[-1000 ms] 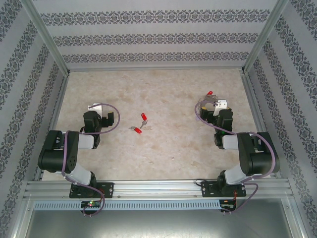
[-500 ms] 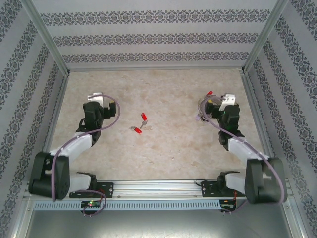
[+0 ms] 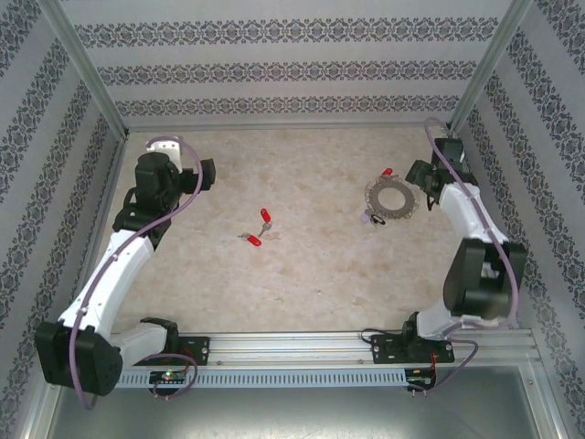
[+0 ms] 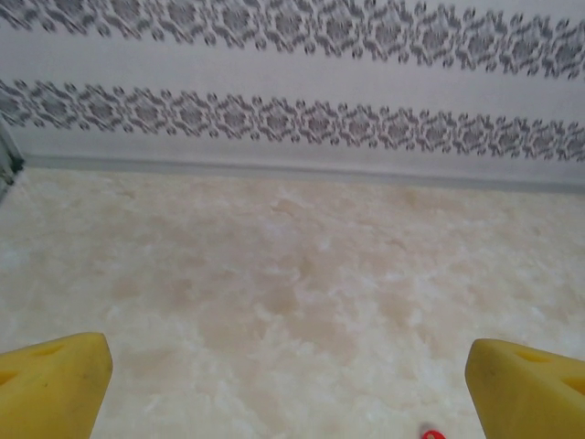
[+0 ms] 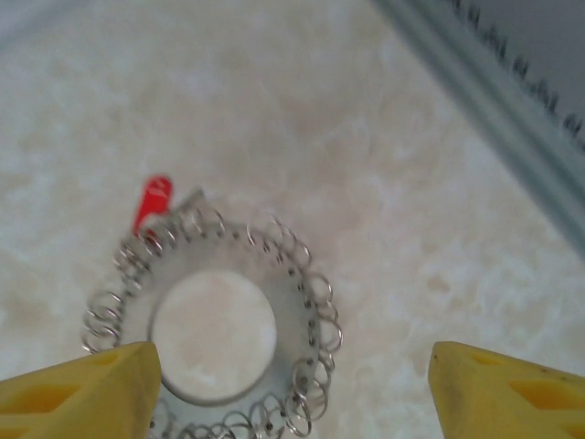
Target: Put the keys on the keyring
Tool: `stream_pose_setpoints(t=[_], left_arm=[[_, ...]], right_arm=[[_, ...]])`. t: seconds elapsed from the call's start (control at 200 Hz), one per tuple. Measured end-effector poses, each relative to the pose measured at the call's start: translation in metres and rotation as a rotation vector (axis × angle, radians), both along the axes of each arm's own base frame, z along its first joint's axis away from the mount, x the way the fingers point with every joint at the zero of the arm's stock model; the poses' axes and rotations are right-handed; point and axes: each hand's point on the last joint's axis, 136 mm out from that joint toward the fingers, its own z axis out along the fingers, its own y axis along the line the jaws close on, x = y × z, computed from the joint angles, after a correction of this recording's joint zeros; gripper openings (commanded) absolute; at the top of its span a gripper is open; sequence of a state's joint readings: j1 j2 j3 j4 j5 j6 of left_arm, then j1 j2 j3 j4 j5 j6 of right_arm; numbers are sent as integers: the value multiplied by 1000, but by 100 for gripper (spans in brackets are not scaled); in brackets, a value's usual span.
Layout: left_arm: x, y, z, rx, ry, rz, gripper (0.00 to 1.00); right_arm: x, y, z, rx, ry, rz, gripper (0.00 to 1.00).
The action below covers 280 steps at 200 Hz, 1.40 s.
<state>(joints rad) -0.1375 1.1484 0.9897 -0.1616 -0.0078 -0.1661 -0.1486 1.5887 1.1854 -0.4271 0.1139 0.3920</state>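
At the far right of the table [image 3: 311, 283], close to the side wall, the keyring [image 3: 373, 196] lies flat on the marbled surface. One red-headed key [image 3: 388, 172] rests at its far rim. On the right wrist camera its red head touches the ring's outer coils, but I cannot tell whether it is threaded on or merely lying against them.

I find the right gripper [image 5: 292, 393] with its jaws well apart and nothing between them. Its camera looks steeply down, so the ring sits between the two yellow pads [image 5: 78, 398] in that view. Whether either pad touches the metal, I cannot tell. I judge this pose to be a line-up for taking hold of the ring, or for steadying it while a key is worked on.

I find the left gripper [image 4: 288, 393] spread to its full width and empty, out in the far-left corner and facing the patterned back wall [image 4: 292, 101]. A red speck [image 4: 431, 434] at the bottom edge of its view may be a key head, but it is too small to confirm.

Near mid-table lie the farther loose key [image 3: 265, 216] and the nearer loose key [image 3: 253, 240], close together and well apart from the ring and from both grippers.

Assessment: the task is at an early stage, with at most one key on the ring and two yet to be fetched. The left arm is on the loose keys' side of the table, so fetching would naturally fall to it while the right arm tends the ring. The main hazards are that the keys are tiny against the pads and lie flat, and that the ring may skate on the smooth surface when pressed.
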Motion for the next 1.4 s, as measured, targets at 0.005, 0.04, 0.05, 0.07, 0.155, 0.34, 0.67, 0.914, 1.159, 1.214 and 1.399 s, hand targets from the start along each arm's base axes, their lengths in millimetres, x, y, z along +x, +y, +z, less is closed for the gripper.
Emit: stream_pose_setpoints(t=[0.005,0.04,0.05,0.07,0.155,0.34,0.67,0.914,1.159,1.214,1.399], left_arm=[[1,0,-2,0,5,-1,99],[3,-2,-11,-3,31,-6,99],[4,-2,-14,-3,39,-7,99],[5,-3,-19,-4,52,-10,99],[7,-7,-45,-6,114,-27,99],[5,-3,-68,7,173,-7,99],[1,4,-83,-3,220,48,99],[-3,5,-97,-13,274,62,99],[-2,5,-101,-30,291,74,99],[-1,5,-103,-33,299,77,99],[0,4,-109,-42,321,85,99]], right_arm=[[0,0,-3,4,11,-3,73],[0,1,-14,16,61,-1,73],[0,1,-19,19,77,1,73],[0,1,-24,25,102,2,74],[2,3,-50,45,201,13,78],[21,-3,-80,89,315,53,76],[26,30,-115,202,388,153,66],[19,96,-117,254,394,292,66],[-6,212,-96,314,356,464,74],[-9,234,-87,325,323,502,75],[-8,238,-54,309,225,513,73]])
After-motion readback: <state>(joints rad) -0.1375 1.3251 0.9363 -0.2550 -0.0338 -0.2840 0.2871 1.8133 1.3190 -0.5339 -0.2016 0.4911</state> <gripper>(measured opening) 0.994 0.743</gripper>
